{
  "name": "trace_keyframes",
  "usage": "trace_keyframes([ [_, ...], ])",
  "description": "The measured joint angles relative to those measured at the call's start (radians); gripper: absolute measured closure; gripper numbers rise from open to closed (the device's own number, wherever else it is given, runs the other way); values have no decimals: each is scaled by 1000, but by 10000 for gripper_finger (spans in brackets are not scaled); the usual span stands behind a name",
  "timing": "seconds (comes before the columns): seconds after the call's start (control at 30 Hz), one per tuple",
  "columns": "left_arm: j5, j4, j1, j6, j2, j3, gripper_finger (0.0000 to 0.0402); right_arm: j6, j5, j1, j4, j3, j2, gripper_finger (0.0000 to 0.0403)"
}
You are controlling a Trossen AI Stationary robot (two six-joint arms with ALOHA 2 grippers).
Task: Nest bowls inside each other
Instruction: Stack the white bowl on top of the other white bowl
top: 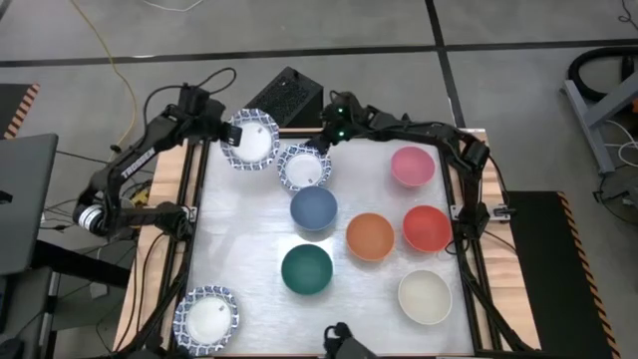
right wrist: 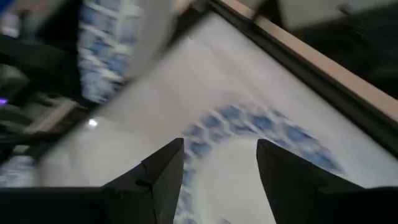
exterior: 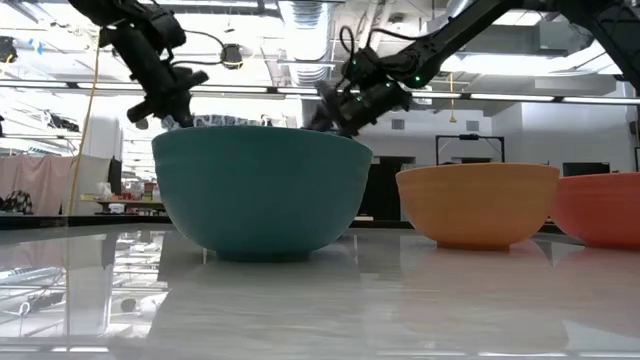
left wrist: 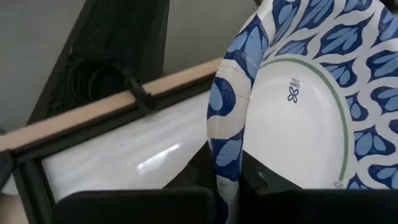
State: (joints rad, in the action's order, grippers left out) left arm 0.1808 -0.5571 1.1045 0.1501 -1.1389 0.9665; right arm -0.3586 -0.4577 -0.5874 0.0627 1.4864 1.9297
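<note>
Left gripper (top: pixel 227 133) pinched shut on the rim of a blue-patterned bowl (top: pixel 251 140), held tilted above the far left corner of the tabletop (top: pixel 249 299). In the left wrist view, rim clamped between the fingers (left wrist: pixel 205 199). Right gripper (top: pixel 321 150) partly open at the far edge of a second patterned bowl (top: pixel 304 167), apparently just above it, though blurred in the right wrist view. Just nearer, blue bowl (top: pixel 314 207), then dark green bowl (top: pixel 306 269). Rightward, orange bowl (top: pixel 370 236), red bowl (top: pixel 427 227), pink bowl (top: pixel 412 166), cream bowl (top: pixel 425 296). Third patterned bowl (top: pixel 207 319) at the near left corner.
</note>
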Motion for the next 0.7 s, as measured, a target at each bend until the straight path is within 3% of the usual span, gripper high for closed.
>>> trace_keyframes([
  [0.33, 19, 107, -34, 48, 15, 0, 401, -56, -127, 58, -285, 0, 0, 179],
  [0.53, 21, 115, -49, 47, 14, 0, 401, -113, -105, 78, -382, 0, 0, 179],
  [0.7, 12, 146, -68, 55, 14, 0, 401, -108, -15, 84, -387, 0, -1, 179],
])
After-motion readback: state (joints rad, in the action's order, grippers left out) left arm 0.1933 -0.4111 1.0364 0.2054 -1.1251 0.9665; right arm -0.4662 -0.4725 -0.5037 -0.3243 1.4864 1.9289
